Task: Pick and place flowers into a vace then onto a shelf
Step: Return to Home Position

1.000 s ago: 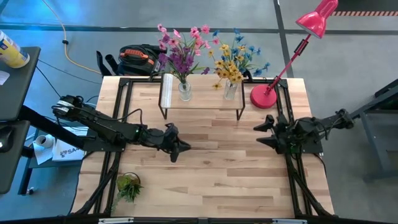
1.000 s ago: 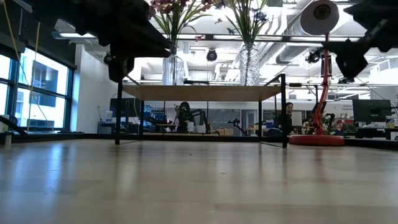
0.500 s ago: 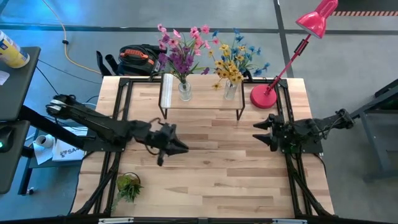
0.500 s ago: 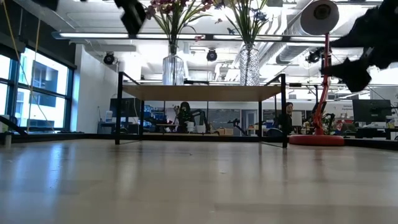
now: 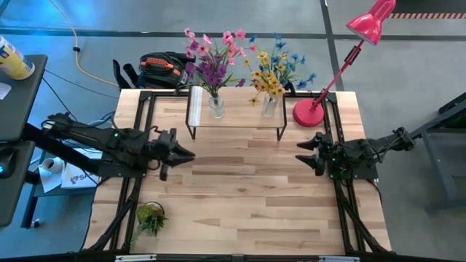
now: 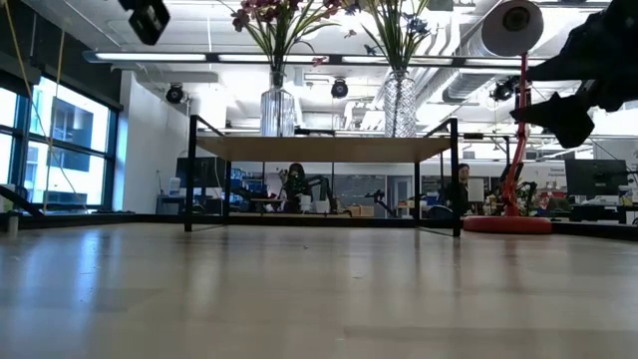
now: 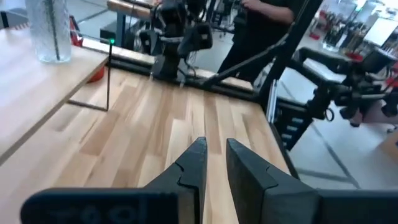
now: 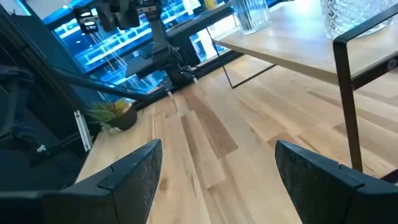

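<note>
Two bunches of flowers stand in clear glass vases on the shelf (image 5: pixel 237 118) near the table's far edge. The pink and purple bunch (image 5: pixel 213 60) is in the left vase (image 6: pixel 277 112). The blue and yellow bunch (image 5: pixel 275 71) is in the right vase (image 6: pixel 399 105). Both vases rest with their bases on the plank top (image 6: pixel 324 150). My left gripper (image 5: pixel 188 154) hovers shut over the table's left part, in front of the shelf and apart from it (image 7: pixel 214 152). My right gripper (image 5: pixel 300 155) hovers open over the right part (image 8: pixel 217 155), holding nothing.
A red desk lamp stands with its base (image 5: pixel 308 113) right of the shelf. A small green plant tuft (image 5: pixel 151 216) sits at the near left corner. A black bag (image 5: pixel 162 69) lies beyond the far edge. Bare wood lies between the two grippers.
My left gripper has drawn back from the table's middle toward the left edge and risen; in the low view it has climbed almost out of the picture. My right gripper has sunk a little and then kept still. Flowers, vases and shelf have not moved.
</note>
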### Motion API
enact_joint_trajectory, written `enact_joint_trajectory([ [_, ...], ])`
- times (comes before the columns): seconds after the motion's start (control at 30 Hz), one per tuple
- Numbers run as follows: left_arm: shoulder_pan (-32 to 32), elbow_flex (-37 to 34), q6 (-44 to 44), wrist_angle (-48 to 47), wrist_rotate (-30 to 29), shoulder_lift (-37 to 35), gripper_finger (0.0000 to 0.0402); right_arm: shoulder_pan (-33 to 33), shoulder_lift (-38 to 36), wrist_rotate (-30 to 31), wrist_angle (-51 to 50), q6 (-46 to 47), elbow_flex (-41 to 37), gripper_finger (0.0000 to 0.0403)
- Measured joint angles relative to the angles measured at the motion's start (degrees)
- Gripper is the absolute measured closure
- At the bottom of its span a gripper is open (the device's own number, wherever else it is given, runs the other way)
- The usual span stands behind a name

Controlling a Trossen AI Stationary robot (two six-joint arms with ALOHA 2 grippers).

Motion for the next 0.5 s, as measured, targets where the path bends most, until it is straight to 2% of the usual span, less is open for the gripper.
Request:
enact_joint_trajectory([
  [0.1, 0.0, -1.1, 0.1, 0.3, 0.2, -2.2, 0.0307, 0.0, 0.0, -0.1, 0.0, 0.2, 0.0, 0.01],
  [0.17, 0.0, -4.4, 0.6, 6.1, 1.2, -3.9, 0.0307, 0.0, 0.0, -0.1, 0.2, 0.6, -0.1, 0.01],
  [0.33, 0.0, -17.5, -0.7, 25.8, 2.8, -5.0, 0.0307, 0.1, 0.8, -1.4, 10.6, -2.4, -3.3, 0.01],
  [0.43, 0.0, -21.8, -1.7, 31.5, 2.6, -5.0, 0.0307, 0.0, 0.5, -1.8, 12.4, -4.8, -3.8, 0.01],
  [0.5, 0.0, -22.8, -1.7, 31.8, 2.1, -5.7, 0.0307, 0.0, 0.1, -1.1, 12.3, -4.7, -3.8, 0.01],
])
